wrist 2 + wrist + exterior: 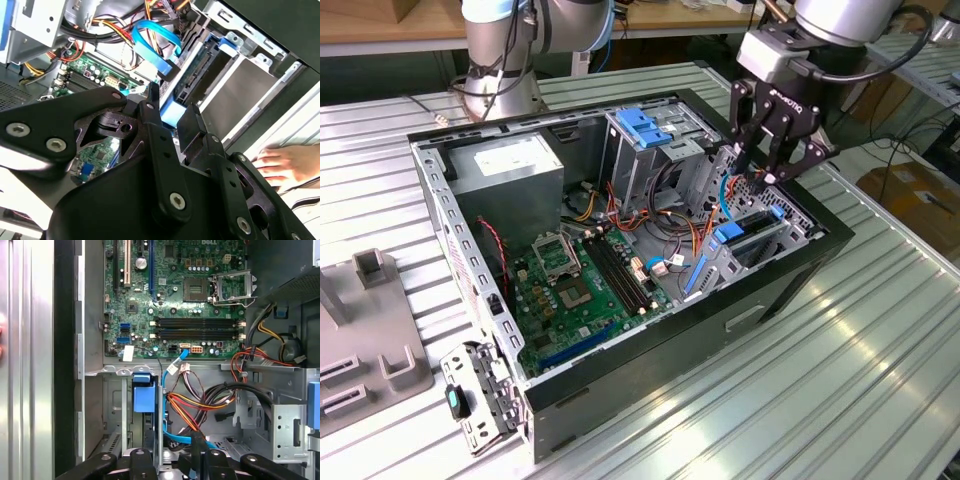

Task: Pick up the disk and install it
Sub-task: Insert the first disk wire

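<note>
The claw (765,172) hung with its fingers (150,107) parted a narrow way and nothing between them, close above the disk (758,238). The disk stood on edge in its bay at the computer case's (650,370) corner toward the exterior view's right, blue carrier uppermost, beside the motherboard (575,290). In the second wrist view a person's hand (280,165) lay just outside the case
</note>
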Robot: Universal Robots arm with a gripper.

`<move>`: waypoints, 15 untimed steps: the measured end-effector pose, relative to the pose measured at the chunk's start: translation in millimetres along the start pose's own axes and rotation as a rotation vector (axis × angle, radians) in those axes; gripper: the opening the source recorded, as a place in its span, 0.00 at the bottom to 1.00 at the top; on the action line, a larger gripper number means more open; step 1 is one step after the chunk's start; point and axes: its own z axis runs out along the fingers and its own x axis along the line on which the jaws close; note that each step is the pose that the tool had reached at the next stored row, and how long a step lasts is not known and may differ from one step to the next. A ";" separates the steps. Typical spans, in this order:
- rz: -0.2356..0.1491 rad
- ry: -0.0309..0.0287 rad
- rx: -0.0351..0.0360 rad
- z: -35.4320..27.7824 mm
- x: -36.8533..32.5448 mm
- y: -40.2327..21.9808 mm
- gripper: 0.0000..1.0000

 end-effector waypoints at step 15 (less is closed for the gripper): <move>0.000 -0.0054 0.0000 -0.2 -22.2 -17.6 0.42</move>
